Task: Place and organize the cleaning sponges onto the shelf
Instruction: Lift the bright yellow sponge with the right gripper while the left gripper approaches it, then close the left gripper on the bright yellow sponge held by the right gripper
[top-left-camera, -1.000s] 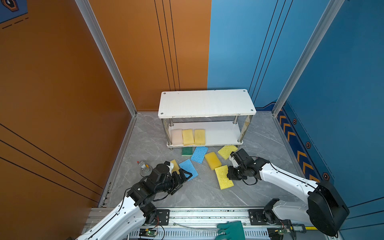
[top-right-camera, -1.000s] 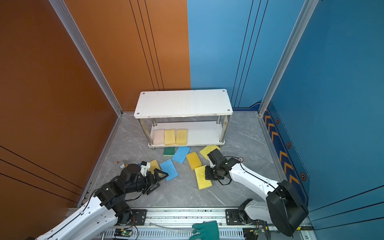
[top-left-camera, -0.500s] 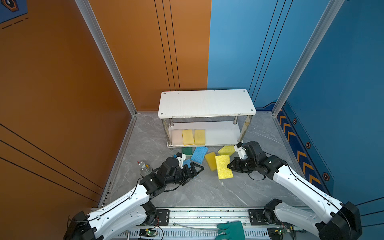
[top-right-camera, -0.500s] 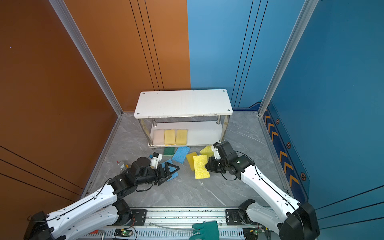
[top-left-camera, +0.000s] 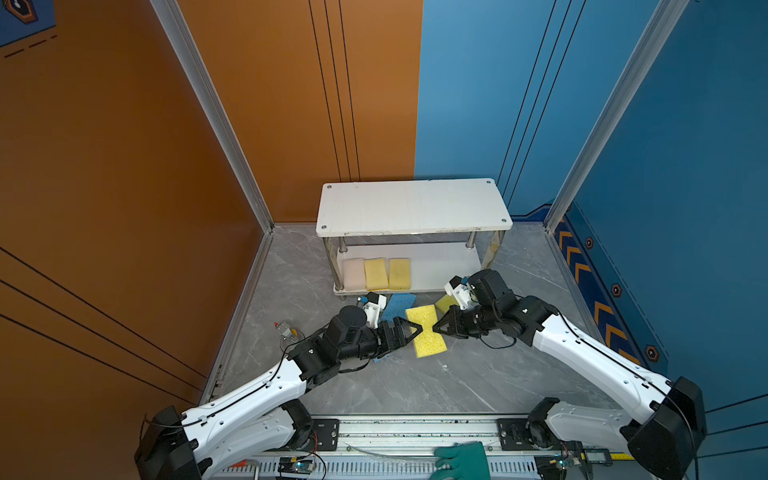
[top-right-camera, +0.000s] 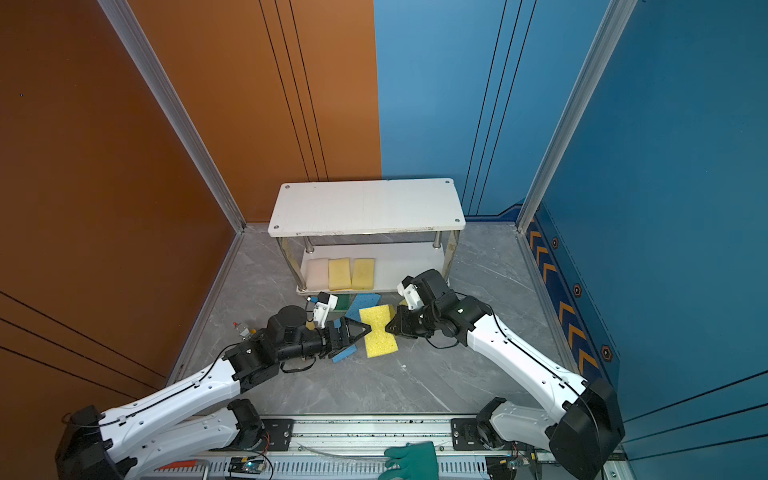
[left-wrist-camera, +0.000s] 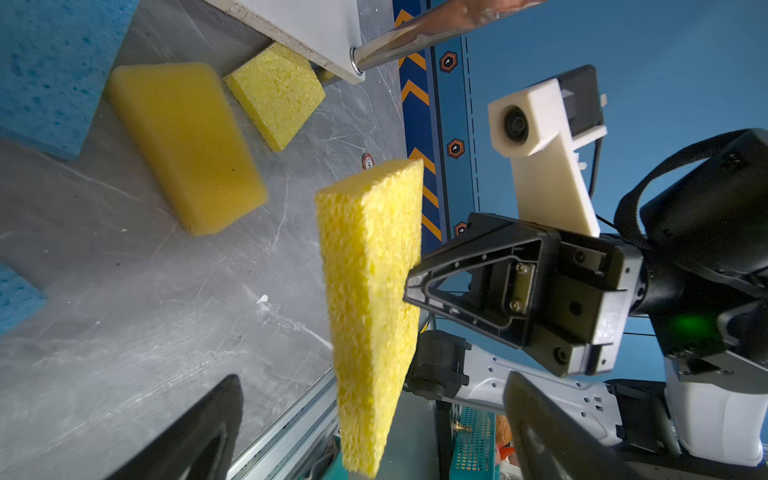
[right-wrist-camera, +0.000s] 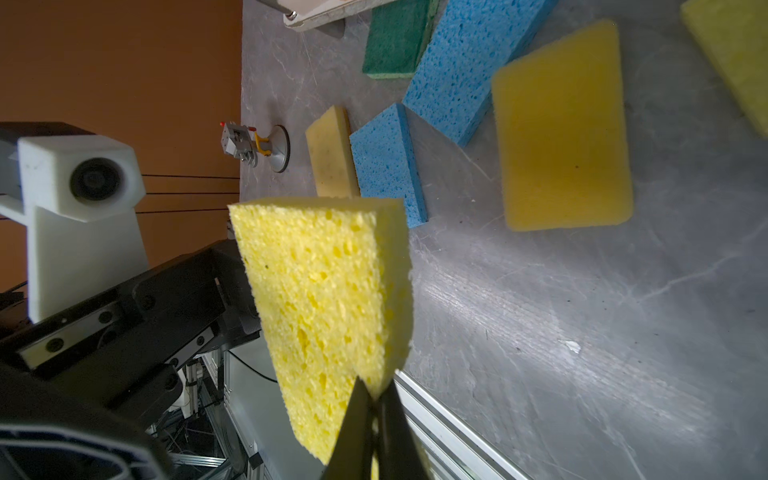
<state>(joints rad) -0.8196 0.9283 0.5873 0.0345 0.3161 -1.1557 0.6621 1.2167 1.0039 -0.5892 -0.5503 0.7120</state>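
While the left tool (top-left-camera: 415, 329) stands wide, its jaws straddling one long edge, the bright yellow sponge (top-left-camera: 429, 347) hangs above the counter (top-left-camera: 415, 390) in front of the shelf (top-left-camera: 415, 208), flat face up, long axis running from shelf toward the robot's base. The right tool (top-left-camera: 436, 328) pinches the opposite edge, squeezing it thin. Should that shallow pinch let go before the left closes, the soft sponge likely twists or drops.
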